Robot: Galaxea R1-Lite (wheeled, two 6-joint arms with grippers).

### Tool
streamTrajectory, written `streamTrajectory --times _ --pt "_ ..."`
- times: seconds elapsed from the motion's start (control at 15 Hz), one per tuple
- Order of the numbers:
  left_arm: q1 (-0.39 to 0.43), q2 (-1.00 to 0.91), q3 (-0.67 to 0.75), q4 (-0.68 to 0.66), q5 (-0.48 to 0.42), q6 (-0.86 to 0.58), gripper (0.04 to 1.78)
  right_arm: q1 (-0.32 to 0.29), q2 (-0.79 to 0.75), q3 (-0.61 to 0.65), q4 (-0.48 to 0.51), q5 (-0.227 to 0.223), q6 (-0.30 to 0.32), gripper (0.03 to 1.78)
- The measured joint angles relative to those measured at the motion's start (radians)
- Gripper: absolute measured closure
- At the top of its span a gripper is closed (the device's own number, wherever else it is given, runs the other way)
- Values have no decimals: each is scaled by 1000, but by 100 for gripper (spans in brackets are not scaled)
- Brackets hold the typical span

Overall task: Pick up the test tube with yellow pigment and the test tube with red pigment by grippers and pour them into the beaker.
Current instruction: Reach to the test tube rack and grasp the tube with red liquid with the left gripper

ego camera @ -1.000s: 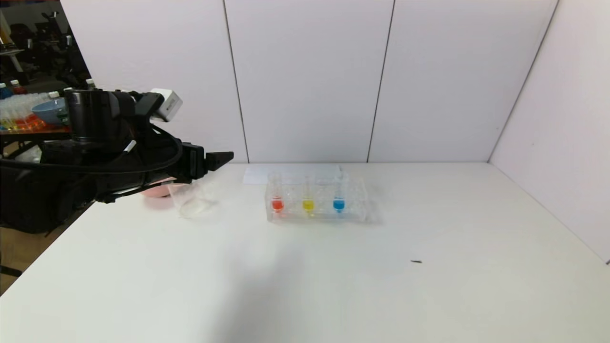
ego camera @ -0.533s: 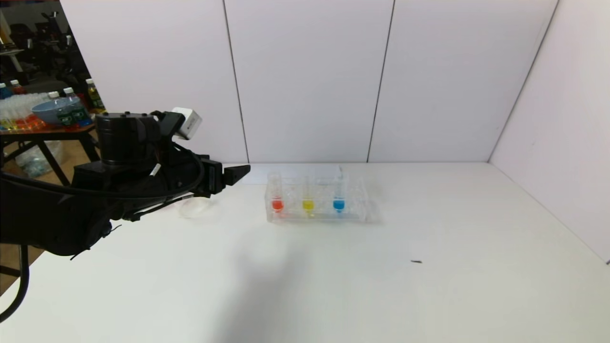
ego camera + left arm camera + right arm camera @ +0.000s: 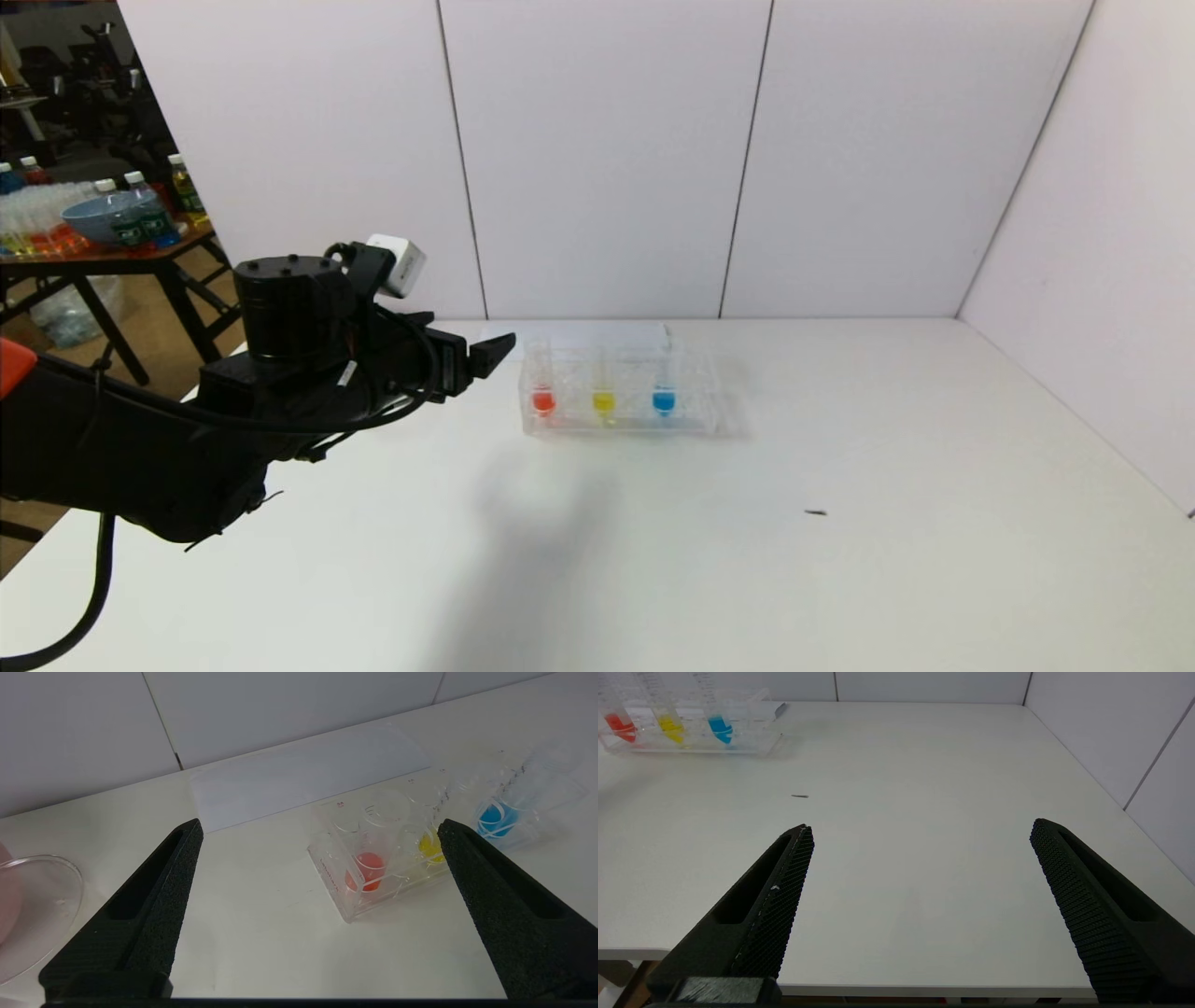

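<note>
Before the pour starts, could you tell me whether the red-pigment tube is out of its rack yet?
Not yet: the test tube with red pigment stands upright in the rack, untouched.

Left arm extended, right arm held back

The black, cabled left arm stretches forward above the table, its black two-jaw left gripper spread wide with nothing between the fingers. The matching black right gripper is held above the table's near edge, jaws likewise wide apart.

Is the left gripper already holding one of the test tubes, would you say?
No, the left gripper is open and empty, short of the clear rack where the tubes stand.
</note>
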Motion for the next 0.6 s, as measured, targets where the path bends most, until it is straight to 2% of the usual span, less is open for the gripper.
streamTrajectory --times 0.4,0.6 --pt "-26 38 9 -8 5 -2 6 0 0 0 0 0 0 11" --pt "-41 61 9 -46 39 -11 6 0 0 0 0 0 0 11"
